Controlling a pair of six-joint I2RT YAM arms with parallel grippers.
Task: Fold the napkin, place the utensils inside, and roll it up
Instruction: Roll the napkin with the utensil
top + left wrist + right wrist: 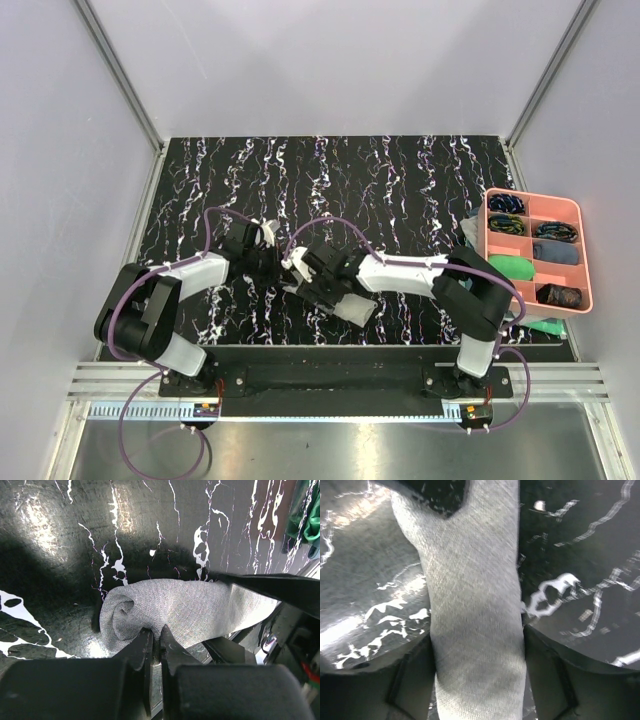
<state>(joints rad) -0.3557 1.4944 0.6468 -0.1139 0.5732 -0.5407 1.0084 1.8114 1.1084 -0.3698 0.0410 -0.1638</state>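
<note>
The napkin (190, 607) is a light grey-green roll lying on the black marbled table; one end shows in the top view (352, 308). My left gripper (156, 632) is shut, its tips pinching the cloth near the roll's coiled end. My right gripper (477, 670) straddles the roll (475, 605), with a finger pressed on each side. In the top view both grippers meet mid-table, the left (272, 262) and the right (303, 283). The spoon and fork are not in view.
A pink tray (584, 252) with compartments of dark and green folded cloths stands at the right edge. A teal cloth (546, 326) lies below it. Green cloth (307, 515) shows at the top right of the left wrist view.
</note>
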